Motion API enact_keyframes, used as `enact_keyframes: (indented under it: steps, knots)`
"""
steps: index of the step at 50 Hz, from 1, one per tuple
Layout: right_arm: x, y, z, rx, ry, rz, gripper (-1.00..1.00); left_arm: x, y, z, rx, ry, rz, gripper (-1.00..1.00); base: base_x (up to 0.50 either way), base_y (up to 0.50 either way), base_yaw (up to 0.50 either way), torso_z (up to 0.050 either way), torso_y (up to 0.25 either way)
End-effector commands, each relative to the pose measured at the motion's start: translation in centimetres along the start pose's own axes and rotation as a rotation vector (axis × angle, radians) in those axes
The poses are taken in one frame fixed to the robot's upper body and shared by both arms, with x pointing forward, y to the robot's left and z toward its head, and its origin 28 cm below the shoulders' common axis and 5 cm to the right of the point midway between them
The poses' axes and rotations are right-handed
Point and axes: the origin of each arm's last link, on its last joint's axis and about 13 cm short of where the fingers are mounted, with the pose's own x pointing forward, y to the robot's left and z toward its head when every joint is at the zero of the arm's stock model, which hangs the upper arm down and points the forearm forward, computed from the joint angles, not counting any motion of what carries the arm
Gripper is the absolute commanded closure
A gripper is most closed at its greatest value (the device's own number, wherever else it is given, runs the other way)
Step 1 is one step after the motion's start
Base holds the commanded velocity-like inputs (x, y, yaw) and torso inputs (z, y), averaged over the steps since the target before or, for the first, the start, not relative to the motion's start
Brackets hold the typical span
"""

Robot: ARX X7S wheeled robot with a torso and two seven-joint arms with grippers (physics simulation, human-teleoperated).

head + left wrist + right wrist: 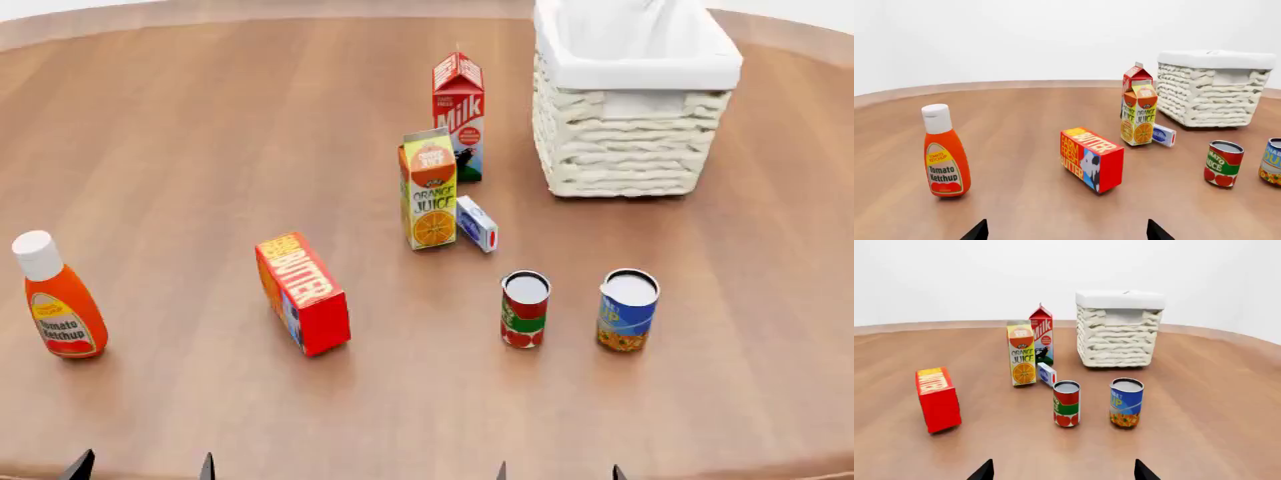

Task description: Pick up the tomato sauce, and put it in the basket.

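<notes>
Where walls are plain white | round wooden table (200, 150) holds groceries | both tools released

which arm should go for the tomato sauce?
Right, probably. In the head view the tomato sauce stands almost straight ahead of the right pincer; the left pincer sits far across, with the butter box between.

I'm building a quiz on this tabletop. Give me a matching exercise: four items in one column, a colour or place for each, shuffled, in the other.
1. tomato sauce
2. ketchup bottle
3. butter box
4. basket

A. white cap
B. cream wicker, cloth liner
C. red and green label, beside the blue can
D. red, between the ketchup bottle and the cans

Pairs: 1-C, 2-A, 3-D, 4-B
</notes>
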Motion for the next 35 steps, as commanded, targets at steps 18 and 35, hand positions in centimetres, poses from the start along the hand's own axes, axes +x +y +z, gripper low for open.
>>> enact_keyframes:
  steps: [18, 35]
  knots:
    - [-5.6, 0.2, 10.2, 0.091, -0.375, 0.031, -1.0, -5.0, -0.4, 9.0, 0.017, -0.321, 0.037, -1.0, 0.0, 0.0, 0.0, 0.0, 0.0]
    - [-7.3, -0.4, 12.9, 0.143, -0.465, 0.014, -1.0, -7.2, -0.8, 11.5, 0.042, -0.407, 0.008, -1.0, 0.32, 0.0, 0.0, 0.0, 0.0]
